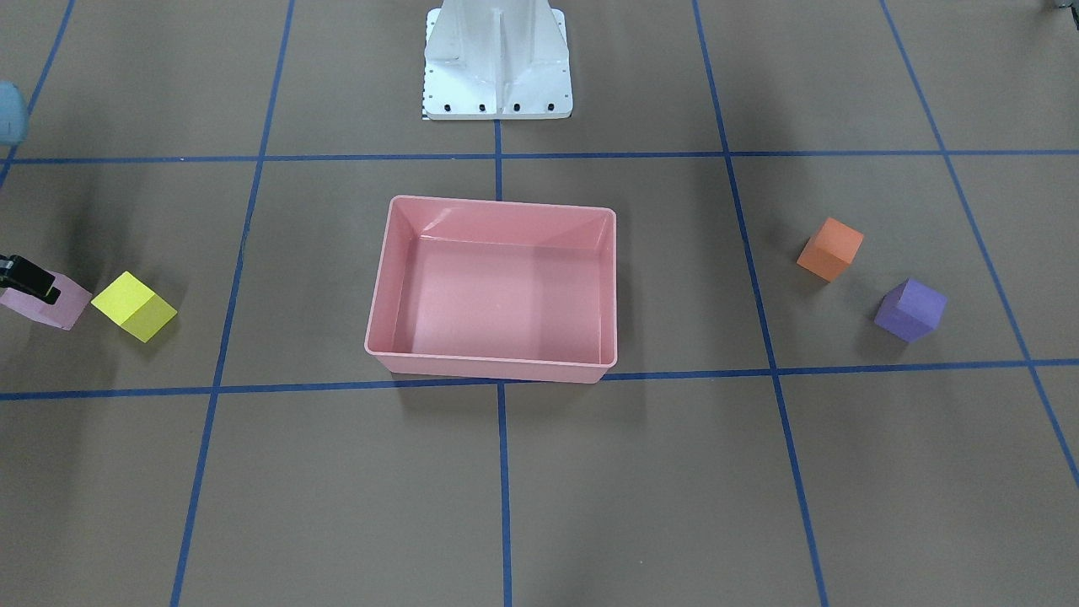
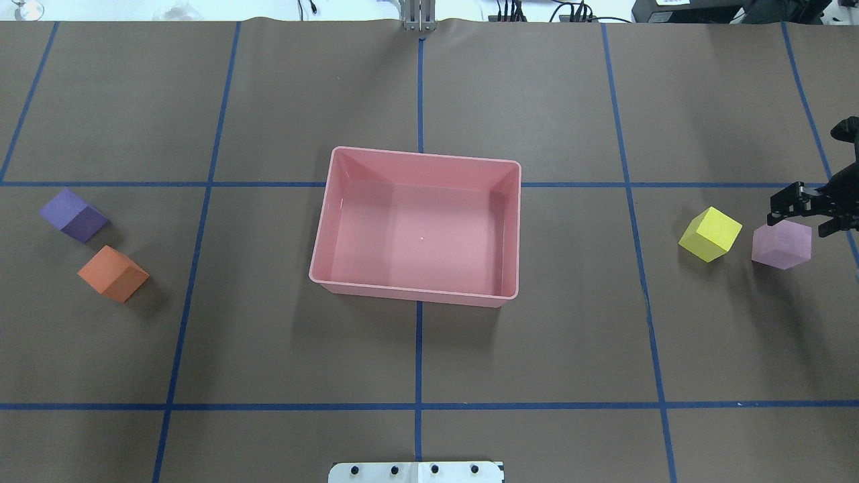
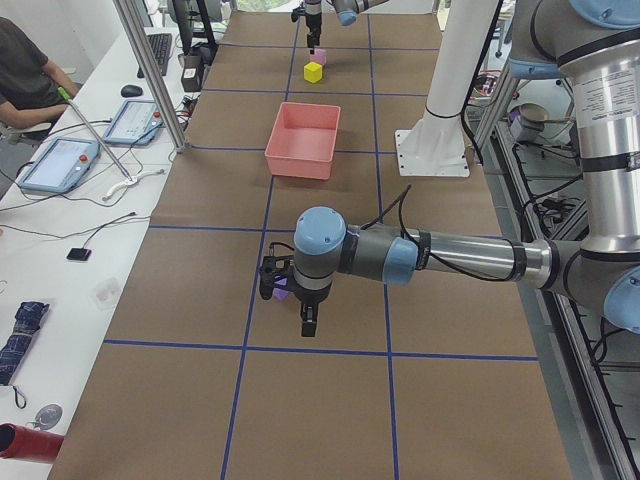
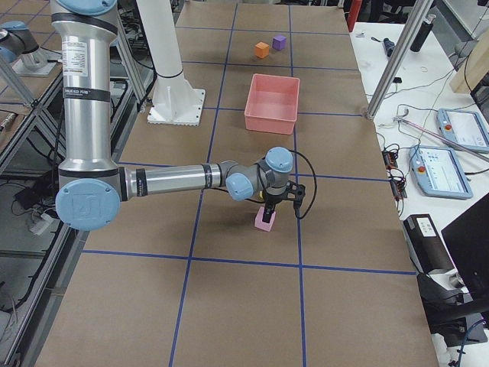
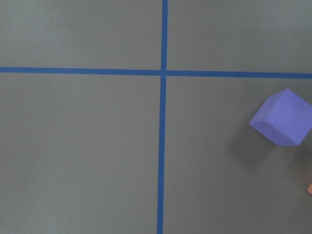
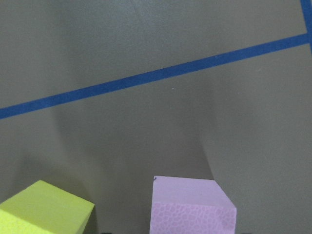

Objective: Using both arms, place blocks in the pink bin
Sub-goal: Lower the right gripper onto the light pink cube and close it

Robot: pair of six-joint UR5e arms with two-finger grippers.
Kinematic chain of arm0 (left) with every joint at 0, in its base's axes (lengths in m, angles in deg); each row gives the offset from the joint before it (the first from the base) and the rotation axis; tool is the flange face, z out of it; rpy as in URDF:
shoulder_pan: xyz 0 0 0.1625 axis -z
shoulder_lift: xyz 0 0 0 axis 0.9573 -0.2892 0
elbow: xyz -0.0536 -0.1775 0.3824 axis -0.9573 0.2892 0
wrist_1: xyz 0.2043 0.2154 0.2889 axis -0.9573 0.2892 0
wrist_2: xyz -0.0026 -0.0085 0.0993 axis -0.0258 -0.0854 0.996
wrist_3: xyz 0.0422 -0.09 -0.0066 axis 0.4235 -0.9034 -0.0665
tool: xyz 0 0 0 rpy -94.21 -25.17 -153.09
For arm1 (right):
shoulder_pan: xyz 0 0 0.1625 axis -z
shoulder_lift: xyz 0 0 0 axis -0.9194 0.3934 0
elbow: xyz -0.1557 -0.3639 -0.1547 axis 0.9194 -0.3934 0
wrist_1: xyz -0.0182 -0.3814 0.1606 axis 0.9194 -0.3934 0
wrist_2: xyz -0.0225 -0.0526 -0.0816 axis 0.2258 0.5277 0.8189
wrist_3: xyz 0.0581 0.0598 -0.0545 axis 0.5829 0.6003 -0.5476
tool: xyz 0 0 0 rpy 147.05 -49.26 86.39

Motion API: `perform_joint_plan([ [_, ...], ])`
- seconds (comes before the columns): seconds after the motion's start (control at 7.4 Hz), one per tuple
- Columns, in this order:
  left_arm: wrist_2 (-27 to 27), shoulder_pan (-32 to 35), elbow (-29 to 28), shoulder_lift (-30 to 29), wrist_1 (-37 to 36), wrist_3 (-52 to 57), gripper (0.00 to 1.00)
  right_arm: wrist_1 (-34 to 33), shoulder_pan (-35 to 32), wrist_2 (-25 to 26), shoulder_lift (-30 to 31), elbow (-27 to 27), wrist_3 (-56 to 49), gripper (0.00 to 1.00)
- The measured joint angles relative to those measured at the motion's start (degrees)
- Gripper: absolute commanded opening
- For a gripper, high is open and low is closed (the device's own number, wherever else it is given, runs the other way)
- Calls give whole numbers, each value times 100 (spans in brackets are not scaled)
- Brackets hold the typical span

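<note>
The pink bin sits empty at the table's middle. The purple block and the orange block lie on my left side. The yellow block and the light pink block lie on my right side. My right gripper hangs just above the light pink block with its jaws apart, empty; one finger shows over that block. My left gripper shows only in the exterior left view, its jaws apart, empty. Its wrist view shows the purple block at the right edge.
The white pedestal base stands behind the bin. Blue tape lines cross the brown table. An operator sits at a side desk with tablets, beyond the table's far edge.
</note>
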Motion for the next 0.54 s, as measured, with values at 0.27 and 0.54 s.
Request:
perform_joint_plan([
  [0.27,0,0,31,0,-6,0,100,7,58,7,-19,-88,7,90],
  [0.54,0,0,40,3,-7,-14,100,13,204,39,-28,-231,-1,89],
])
